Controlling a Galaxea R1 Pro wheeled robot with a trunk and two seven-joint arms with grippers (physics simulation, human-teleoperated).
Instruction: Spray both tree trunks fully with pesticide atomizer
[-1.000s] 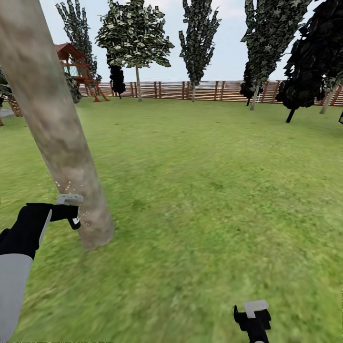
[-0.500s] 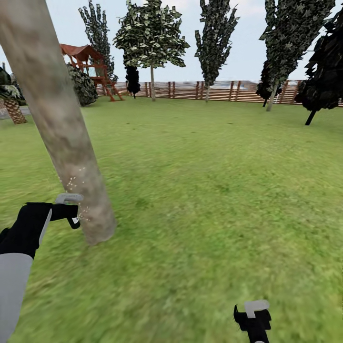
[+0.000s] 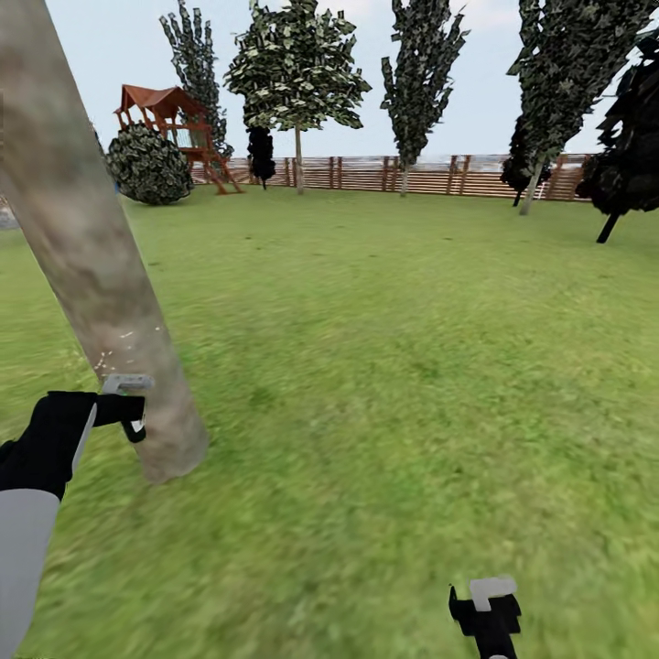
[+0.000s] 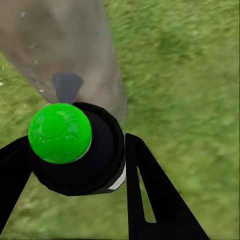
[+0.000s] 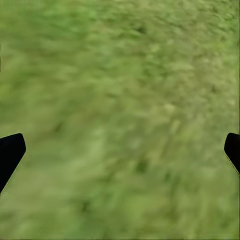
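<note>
Item: left hand (image 3: 135, 407). Sat low beside the near tree trunk (image 3: 91, 265), just off its base, clamped on the pesticide atomizer (image 4: 75, 150). In the left wrist view the two black fingers (image 4: 150, 195) flanked a dark round bottle body whose cap read bright green there, not red.

Item: pesticide (image 3: 124, 339). A few whitish specks lay on the trunk a little above the hand; more showed as pale dots on the bark in the left wrist view. The long stretch of trunk above looked bare of specks.

Item: right hand (image 3: 485, 615). Held low over the lawn (image 3: 394, 366), well apart from the trunk, fingers spread wide with only their tips at the edges of the right wrist view and nothing between them.

Item: surroundings. Wooden fence (image 3: 403, 174), round shrub (image 3: 148, 165), red-roofed play frame (image 3: 169, 114) and a far leafy tree (image 3: 295, 64) stood at the back.

Risks, as judged:
- Coverage likely to stall at the lower band; a nozzle kept low would leave the upper trunk and far side untreated.
- Hand very close to the bark; a small drift inward could knock the bottle against the trunk and twist it in the grip.
- Nozzle pointed at the trunk; if turned aside, spray would fall on grass.
- A second tree remained to be treated.
</note>
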